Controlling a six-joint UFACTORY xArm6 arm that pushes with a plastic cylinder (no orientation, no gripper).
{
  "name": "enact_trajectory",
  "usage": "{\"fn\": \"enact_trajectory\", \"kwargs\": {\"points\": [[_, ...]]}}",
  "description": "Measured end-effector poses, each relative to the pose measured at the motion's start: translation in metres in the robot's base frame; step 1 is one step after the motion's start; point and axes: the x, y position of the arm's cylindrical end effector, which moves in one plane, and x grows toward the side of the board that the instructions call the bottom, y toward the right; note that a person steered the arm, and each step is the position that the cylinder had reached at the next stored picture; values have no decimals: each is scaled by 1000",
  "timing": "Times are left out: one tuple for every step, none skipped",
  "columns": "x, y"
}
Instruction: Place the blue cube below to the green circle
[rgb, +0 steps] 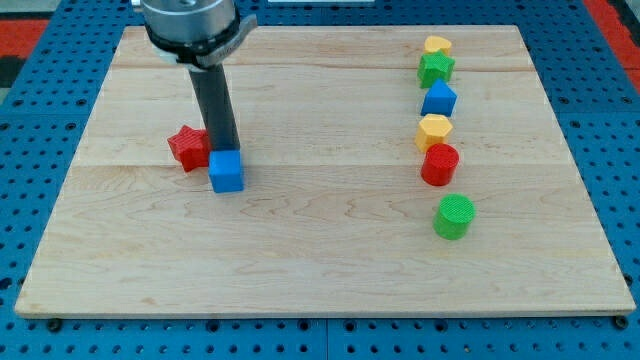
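Note:
A blue cube (227, 171) sits on the wooden board left of centre. My tip (225, 149) stands right behind it, at its top edge and touching or nearly so. A red star (188, 147) lies just left of the rod. The green circle (454, 216), a short cylinder, stands at the lower right, far to the right of the blue cube.
A column of blocks runs up the right side: a red cylinder (439, 165), a yellow block (433, 130), a blue block (439, 99), a green star (435, 68), a yellow block (437, 45). The board (320, 270) lies on a blue pegboard.

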Motion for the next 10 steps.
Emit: {"fn": "enact_trajectory", "kwargs": {"points": [[39, -3], [73, -17], [104, 5], [142, -29], [161, -43], [147, 23], [145, 83], [145, 123], [129, 116], [103, 124]]}}
